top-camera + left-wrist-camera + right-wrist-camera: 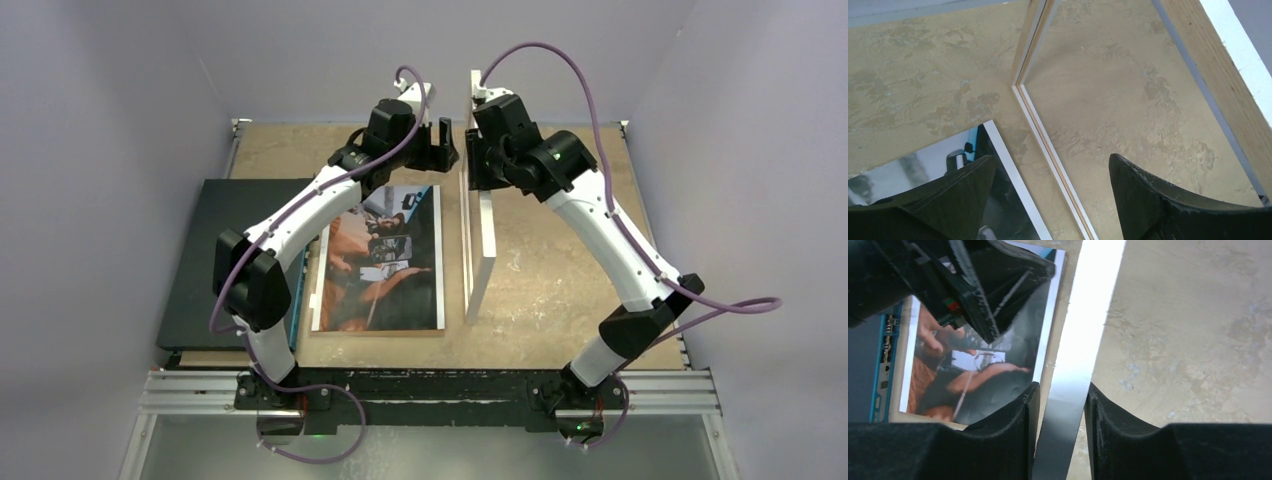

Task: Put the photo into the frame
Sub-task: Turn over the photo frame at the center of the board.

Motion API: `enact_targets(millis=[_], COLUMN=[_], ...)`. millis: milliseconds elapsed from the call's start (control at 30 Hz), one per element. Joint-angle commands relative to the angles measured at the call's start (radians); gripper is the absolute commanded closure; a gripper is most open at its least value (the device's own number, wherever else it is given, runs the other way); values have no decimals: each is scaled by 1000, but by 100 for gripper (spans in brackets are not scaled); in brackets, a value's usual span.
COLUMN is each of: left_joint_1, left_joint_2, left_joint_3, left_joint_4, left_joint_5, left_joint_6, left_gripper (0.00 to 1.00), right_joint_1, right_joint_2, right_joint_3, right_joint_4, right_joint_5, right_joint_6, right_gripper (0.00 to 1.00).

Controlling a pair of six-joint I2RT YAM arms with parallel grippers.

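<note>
Right end effector (1062,389) pinches the upright frame (480,250); left end effector (1052,159) hangs spread beside it, its arm hiding one far corner of the photo (385,265).

Upright frame (479,245) stands between photo (372,268) and open table (565,280).

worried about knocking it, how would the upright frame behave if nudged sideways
Standing on its thin edge, the frame would likely tip flat. Its wood border looks rigid, not floppy. Only the right claw on top seems to steady it.
</note>
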Motion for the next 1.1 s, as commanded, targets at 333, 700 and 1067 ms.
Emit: enact_targets(millis=[333, 700, 1067], left_joint_1=[-1, 6, -40], left_joint_2=[-122, -155, -28], left_joint_3=[-42, -220, -351], left_joint_4=[-45, -62, 42], left_joint_5=[-118, -91, -23], left_joint_6=[115, 133, 159], left_gripper=[15, 11, 13], right_joint_1=[-217, -371, -401], right_joint_2=[-243, -272, -326], right_joint_3=[-425, -478, -626], right_joint_4=[165, 210, 262], right_joint_5=[14, -84, 36], right_joint_6=[11, -3, -72], right_gripper=[50, 59, 59])
